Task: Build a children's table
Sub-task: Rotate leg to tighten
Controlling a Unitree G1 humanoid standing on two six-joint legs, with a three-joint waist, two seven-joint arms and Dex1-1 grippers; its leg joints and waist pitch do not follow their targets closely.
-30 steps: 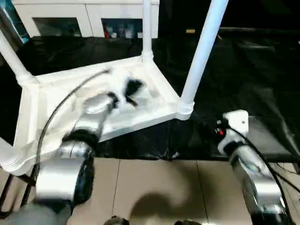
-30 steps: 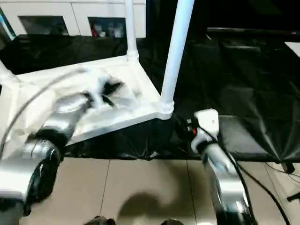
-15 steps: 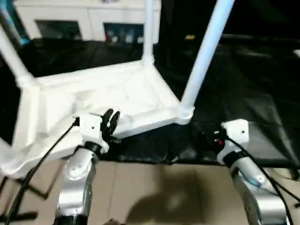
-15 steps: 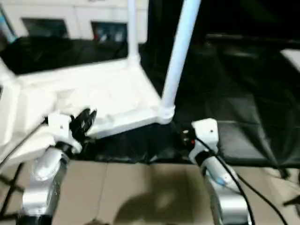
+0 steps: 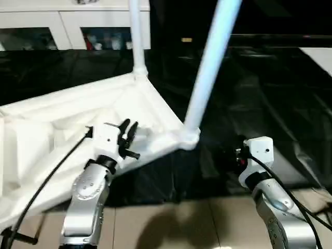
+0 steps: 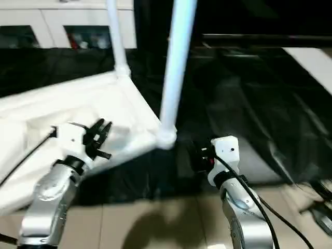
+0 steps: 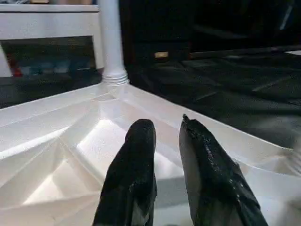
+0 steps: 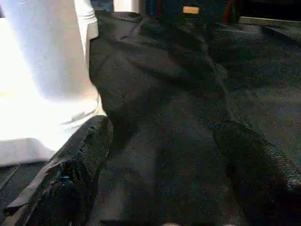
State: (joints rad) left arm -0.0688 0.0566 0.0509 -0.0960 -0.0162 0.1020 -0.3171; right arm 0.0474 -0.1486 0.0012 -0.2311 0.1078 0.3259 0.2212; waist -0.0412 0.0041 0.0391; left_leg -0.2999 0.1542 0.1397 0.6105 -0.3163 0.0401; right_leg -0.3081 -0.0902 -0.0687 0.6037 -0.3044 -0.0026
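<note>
The worktop, draped in a black sheet, takes up most of the scene, with pale floor along its near edge. Behind it stands a white cabinet with glass doors. On the sheet lies the table, upside down and tilted, its ribbed underside facing up; it covers the robot's left part of the worktop and reaches past the near edge there. Two of its legs show standing up from corner sockets: a near leg, which leans away to the right as it rises, and a far leg, close to upright. The near leg's socket sits near the front edge of the sheet. Two silver forearms come up from below. The left tool hovers over the table's underside, near its front rim, its black fingers close together with a narrow gap between them and nothing in that gap. The right tool is over bare black sheet, just right of the near leg's socket, its fingers spread wide and empty. A black cable runs back from the left wrist.
</note>
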